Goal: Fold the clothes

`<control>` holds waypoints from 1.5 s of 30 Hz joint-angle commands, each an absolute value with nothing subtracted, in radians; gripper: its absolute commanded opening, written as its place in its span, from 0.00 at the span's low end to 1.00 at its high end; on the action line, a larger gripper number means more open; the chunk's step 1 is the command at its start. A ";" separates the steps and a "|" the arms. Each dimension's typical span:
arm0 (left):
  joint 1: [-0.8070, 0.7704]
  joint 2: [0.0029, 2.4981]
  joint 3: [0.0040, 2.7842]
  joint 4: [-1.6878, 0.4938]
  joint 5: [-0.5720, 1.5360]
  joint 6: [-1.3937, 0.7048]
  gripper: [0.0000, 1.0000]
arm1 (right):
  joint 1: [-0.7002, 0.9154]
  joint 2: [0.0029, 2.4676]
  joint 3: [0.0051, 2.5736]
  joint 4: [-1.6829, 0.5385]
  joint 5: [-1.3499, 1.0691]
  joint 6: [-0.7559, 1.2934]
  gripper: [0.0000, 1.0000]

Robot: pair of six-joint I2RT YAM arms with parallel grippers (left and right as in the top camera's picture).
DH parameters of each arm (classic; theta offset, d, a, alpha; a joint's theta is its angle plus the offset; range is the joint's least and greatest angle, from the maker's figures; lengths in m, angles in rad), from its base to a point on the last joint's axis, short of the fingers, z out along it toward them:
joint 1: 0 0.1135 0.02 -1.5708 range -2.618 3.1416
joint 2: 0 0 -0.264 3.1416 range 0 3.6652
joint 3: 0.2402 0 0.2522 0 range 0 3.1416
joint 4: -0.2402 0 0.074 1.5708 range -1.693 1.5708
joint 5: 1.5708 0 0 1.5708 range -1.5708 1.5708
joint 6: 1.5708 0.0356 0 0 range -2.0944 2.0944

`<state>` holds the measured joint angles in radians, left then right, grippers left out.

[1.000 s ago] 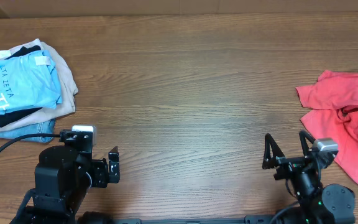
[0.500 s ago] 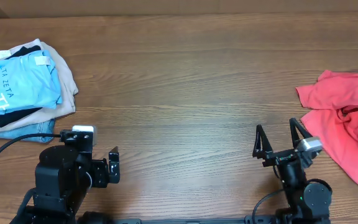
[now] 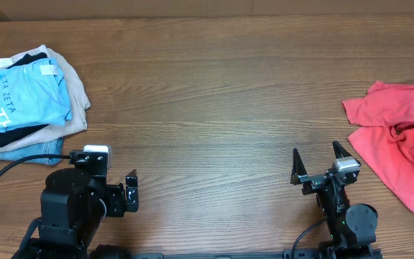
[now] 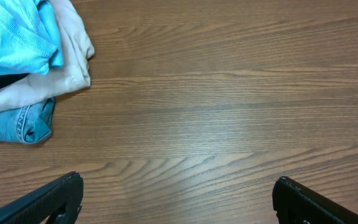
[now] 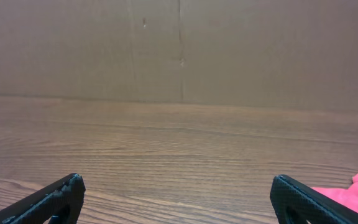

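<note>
Wood table (image 3: 214,93): blue tee (image 3: 27,101) on L pile (image 3: 76,97), text (image 3: 7,92) sideways; red tee (image 3: 387,147) R

The desk (image 3: 214,108) is brown wood grain, smooth, with a faint sheen where the light falls. At its far left, the light blue T-shirt (image 3: 27,97) is soft, matt, fine-knit cloth lying over smooth beige cloth (image 4: 67,59) and coarser blue denim (image 4: 11,124) with stitched seams, while the red T-shirt (image 3: 390,137) at the right is matt, crumpled cloth. The left gripper (image 4: 177,183) and right gripper (image 5: 176,182) look like matt black plastic, slightly grainy along the edges.
</note>
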<state>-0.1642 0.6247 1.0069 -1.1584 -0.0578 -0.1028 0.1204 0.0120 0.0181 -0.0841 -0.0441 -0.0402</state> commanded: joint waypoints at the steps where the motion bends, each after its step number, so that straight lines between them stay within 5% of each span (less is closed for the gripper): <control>1: -0.171 0.626 1.003 -1.155 -0.070 -0.117 1.00 | 0.123 0.003 0.008 -0.081 -0.035 -0.053 1.00; 33: -0.121 0.563 0.961 -1.169 -0.082 -0.109 1.00 | 0.123 0.003 0.008 -0.081 -0.035 -0.053 1.00; 45: -0.104 0.181 0.427 -0.728 -0.088 -0.155 1.00 | 0.123 0.003 0.008 -0.081 -0.035 -0.053 1.00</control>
